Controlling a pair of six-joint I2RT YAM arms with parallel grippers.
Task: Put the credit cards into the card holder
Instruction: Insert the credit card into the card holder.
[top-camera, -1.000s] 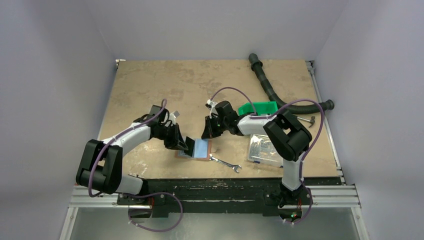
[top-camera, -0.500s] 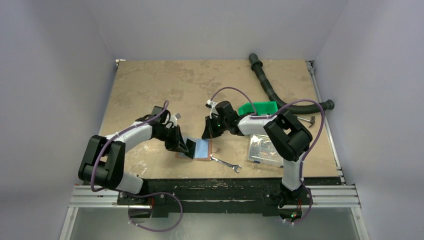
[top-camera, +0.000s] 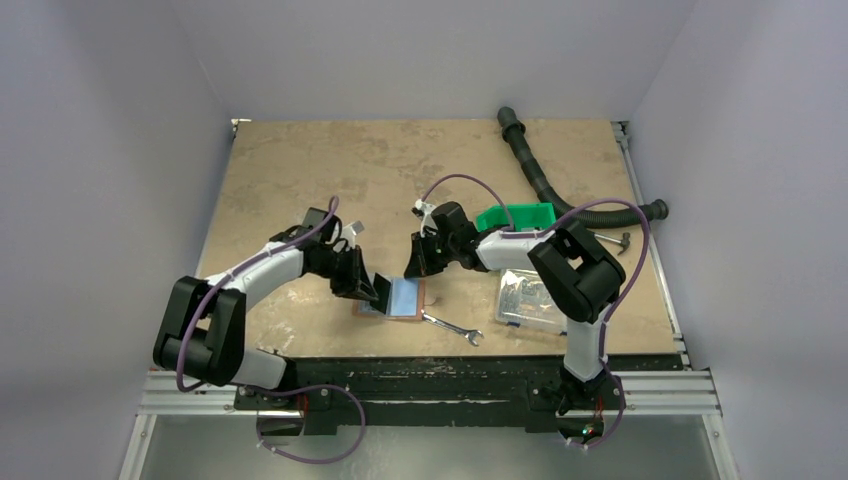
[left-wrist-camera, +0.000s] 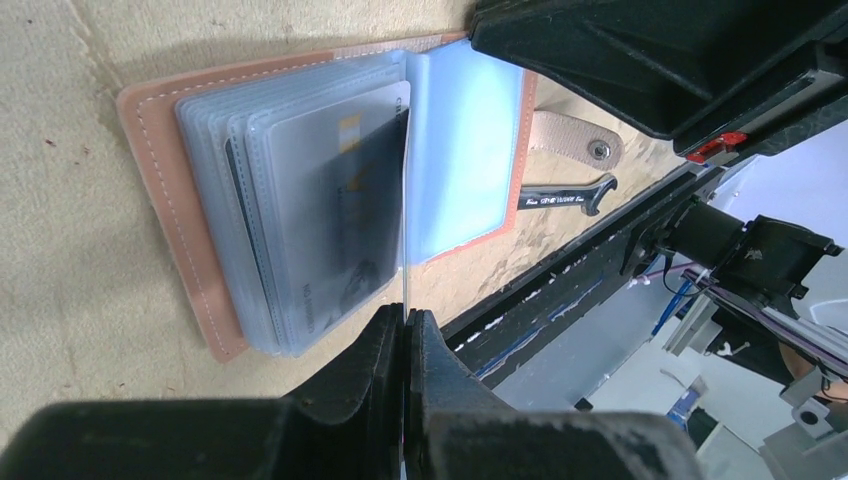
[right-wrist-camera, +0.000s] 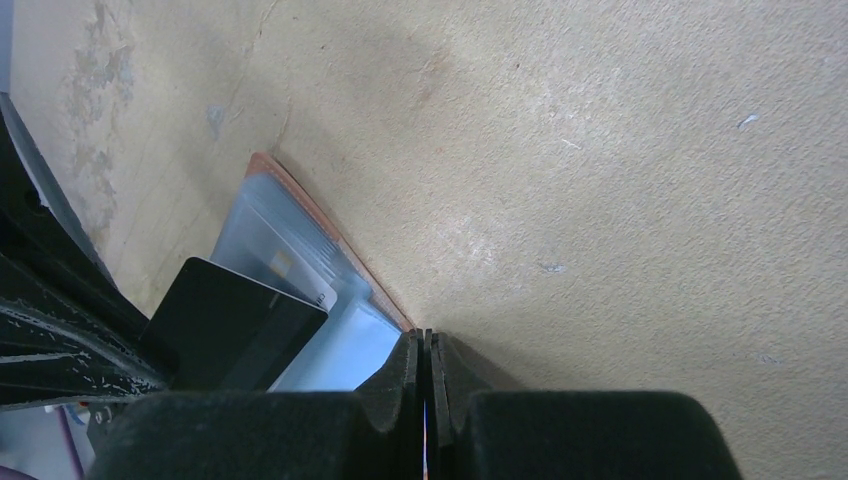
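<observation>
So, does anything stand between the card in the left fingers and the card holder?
Nothing visible. The dark card, pinched in the left fingers, stands edge-on at the card holder's clear sleeves; the right fingers pinch the holder's edge, off to one side.

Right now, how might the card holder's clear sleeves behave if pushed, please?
Probably floppy: the sleeve the right hand pinches looks film-thin. Likely slippery, given its glossy sheen. The stacked sleeves may fan or shift, since their edges lie staggered.

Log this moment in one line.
left pincer: shut on card | right pincer: shut on holder | card: at open holder, not in
</observation>
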